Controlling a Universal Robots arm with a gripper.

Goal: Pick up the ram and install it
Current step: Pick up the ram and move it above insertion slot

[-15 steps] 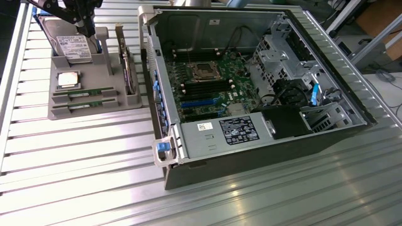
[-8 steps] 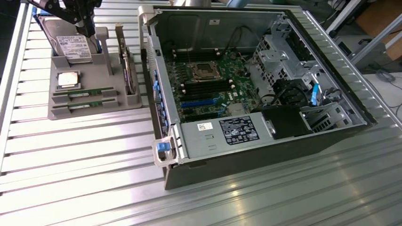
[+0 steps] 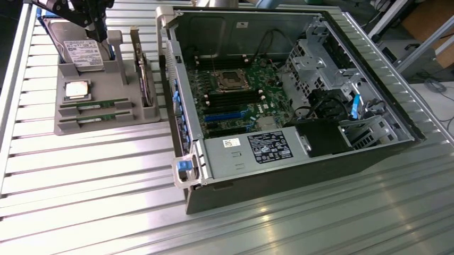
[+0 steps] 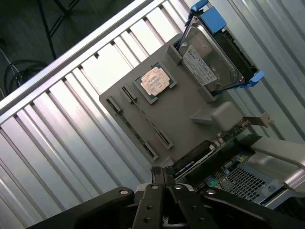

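— End effector [image 4: 164,172]?
— Pinched together, empty, up by gray tray [image 3: 92,128] on desk [image 3: 85,175].
— Ram [image 3: 95,105]?
— Lying in tray slot, just beside twin [image 3: 95,118], near CPU chip [image 3: 76,90].

Bright overhead light, glare on ribbed table [image 3: 284,228]

The ribbed silver metal table [image 3: 85,175] was smooth and glossy. The moulded grey plastic tray [image 3: 110,91] was matt. The square silver CPU chip [image 3: 76,90] had a dull metal lid. The narrow green circuit-board ram stick [image 3: 94,104] looked matt, the computer case [image 3: 284,183] bare sheet metal
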